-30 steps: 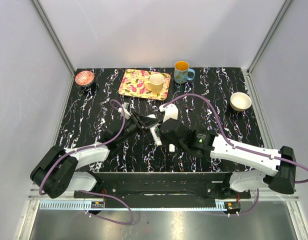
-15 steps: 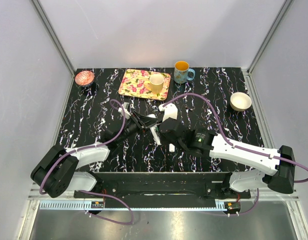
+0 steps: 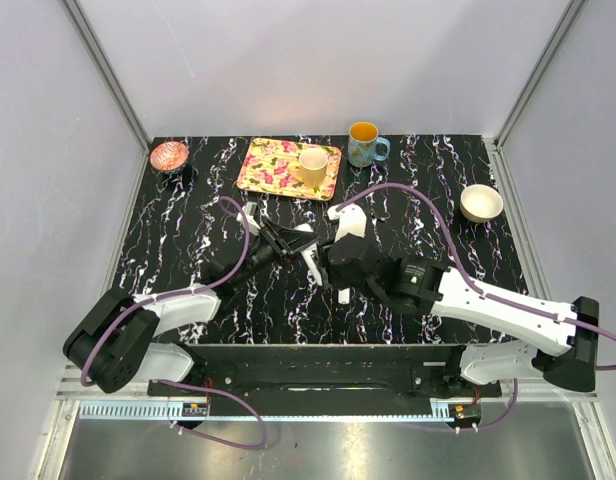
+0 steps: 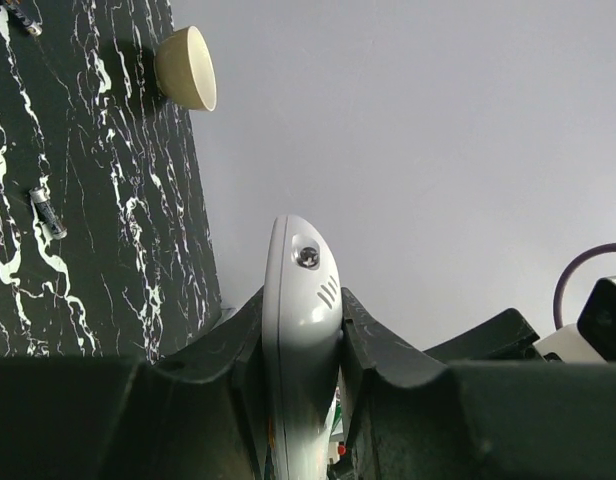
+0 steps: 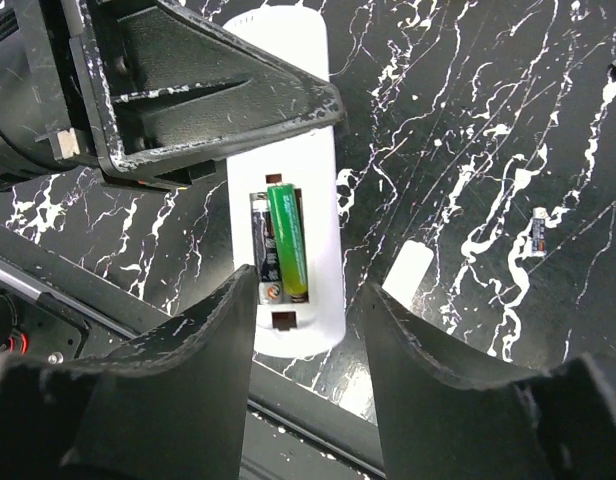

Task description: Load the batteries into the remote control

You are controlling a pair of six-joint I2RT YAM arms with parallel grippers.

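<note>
The left tool [image 4: 301,320] is clamping the remote [image 5: 323,200], partly hidden under its fingers, over the worktop's [image 5: 468,120] middle, while the right tool [image 5: 308,296] is hovering open above the green and dark batteries [image 5: 286,240] lying inside it.

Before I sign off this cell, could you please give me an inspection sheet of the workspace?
Surface: black marbled table; no spills seen.
Job's things: remote, its compartment open, with a green battery and a dark battery inside; cover on the table beside it; loose battery and second battery farther off.
Clutter: tray carrying a cup; mug; white bowl; pink bowl.
Grippers: left fingers shut on the remote; right fingers open, straddling the compartment.
Cables: left cable and right cable loop above the arms.
Surroundings: grey walls, metal frame.
</note>
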